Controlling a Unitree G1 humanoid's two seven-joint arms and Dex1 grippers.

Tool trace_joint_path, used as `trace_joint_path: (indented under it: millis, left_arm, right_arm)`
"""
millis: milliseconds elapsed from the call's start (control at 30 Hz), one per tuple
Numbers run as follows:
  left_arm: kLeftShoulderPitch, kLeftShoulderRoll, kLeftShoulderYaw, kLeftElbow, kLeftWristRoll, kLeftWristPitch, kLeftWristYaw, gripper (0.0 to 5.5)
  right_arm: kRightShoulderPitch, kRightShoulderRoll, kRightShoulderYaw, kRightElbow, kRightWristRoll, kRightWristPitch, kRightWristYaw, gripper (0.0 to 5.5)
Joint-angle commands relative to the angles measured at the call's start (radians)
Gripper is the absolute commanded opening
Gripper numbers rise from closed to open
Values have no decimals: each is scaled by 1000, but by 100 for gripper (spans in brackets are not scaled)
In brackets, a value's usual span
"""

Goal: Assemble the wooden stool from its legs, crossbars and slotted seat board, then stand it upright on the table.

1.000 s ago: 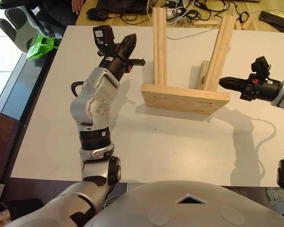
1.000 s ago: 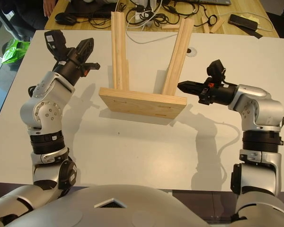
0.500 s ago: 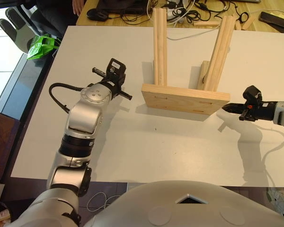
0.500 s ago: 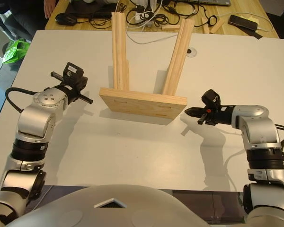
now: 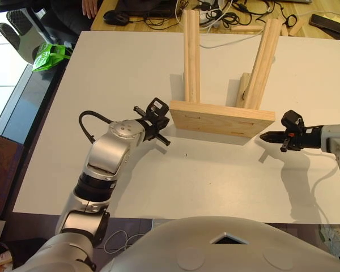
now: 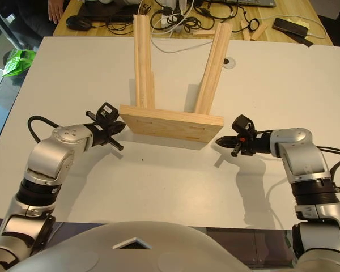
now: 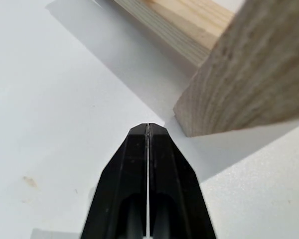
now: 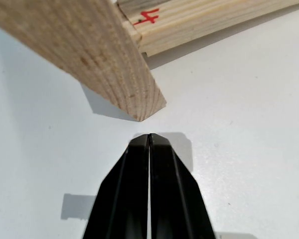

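The wooden stool lies on its side on the white table (image 5: pixel 102 68). Its seat board (image 5: pixel 221 118) stands on edge facing me, and two legs (image 5: pixel 191 56) (image 5: pixel 263 62) point away toward the back. My left gripper (image 5: pixel 166 123) is shut and empty, its tip just off the board's left end. In the left wrist view the shut fingertips (image 7: pixel 147 127) sit close to the board's corner (image 7: pixel 244 74). My right gripper (image 5: pixel 263 136) is also shut and empty, a short gap from the board's right end (image 8: pixel 89 45). A leg marked with a red 4 (image 8: pixel 199 20) lies behind that end.
A wooden desk (image 5: pixel 141 22) with cables, a mouse and a phone adjoins the table's far edge. A green bag (image 5: pixel 48 55) sits on the floor at the left. A round grommet (image 6: pixel 229 63) is set in the table right of the legs.
Both arms came down and in toward the seat board's ends. The left gripper, shut and raised a second ago, is now shut low at the left corner. The stool has not moved.
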Motion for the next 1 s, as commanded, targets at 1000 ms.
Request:
trace_joint_path:
  millis: [1000]
  left_arm:
    - [176, -272, 119, 44, 3, -71, 181, 3]
  right_arm:
    - [217, 10, -72, -312, -45, 257, -338, 0]
